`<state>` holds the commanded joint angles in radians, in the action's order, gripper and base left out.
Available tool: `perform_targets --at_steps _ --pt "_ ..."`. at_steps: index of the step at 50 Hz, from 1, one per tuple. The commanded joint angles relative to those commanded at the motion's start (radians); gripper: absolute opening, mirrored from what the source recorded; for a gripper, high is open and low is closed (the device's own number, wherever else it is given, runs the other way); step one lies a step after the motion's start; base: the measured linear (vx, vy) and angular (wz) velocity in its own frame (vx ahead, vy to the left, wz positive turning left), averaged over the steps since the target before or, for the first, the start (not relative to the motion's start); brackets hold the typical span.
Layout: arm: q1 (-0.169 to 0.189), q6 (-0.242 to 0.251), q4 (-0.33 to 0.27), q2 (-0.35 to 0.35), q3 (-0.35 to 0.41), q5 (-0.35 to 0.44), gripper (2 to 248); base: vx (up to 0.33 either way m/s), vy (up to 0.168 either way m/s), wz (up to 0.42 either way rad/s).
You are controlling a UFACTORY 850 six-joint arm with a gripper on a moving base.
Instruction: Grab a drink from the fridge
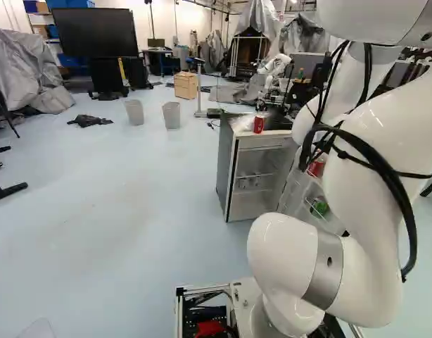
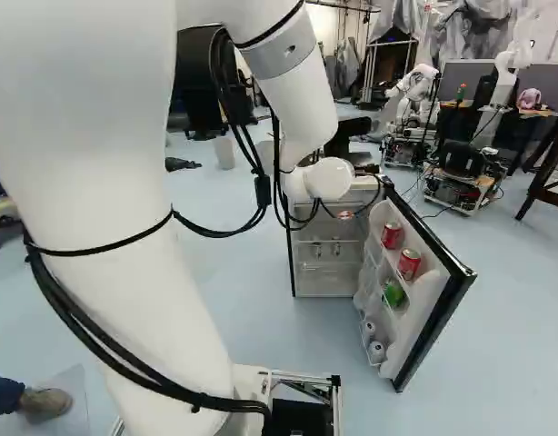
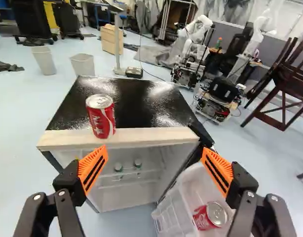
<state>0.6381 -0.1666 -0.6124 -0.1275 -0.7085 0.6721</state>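
We see the pincer (image 3: 154, 160) spread wide and empty, facing a red can (image 3: 101, 117) near the edge of the fridge-top surface (image 3: 146, 103), left of the open door (image 2: 423, 313), where an off-centre approach could topple it.

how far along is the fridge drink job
The fridge door already stands open with cans along its inner side. Nothing is in hand: the gripper is open. A red can stands on the fridge top, origin unclear. Left, it seems: grip a drink, lift it clear.
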Motion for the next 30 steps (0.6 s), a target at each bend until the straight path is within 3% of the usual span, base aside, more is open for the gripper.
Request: perform_targets --at_steps 30 --pt "0.102 0.0 0.063 0.061 -0.009 -0.212 247 0.0 0.0 0.0"
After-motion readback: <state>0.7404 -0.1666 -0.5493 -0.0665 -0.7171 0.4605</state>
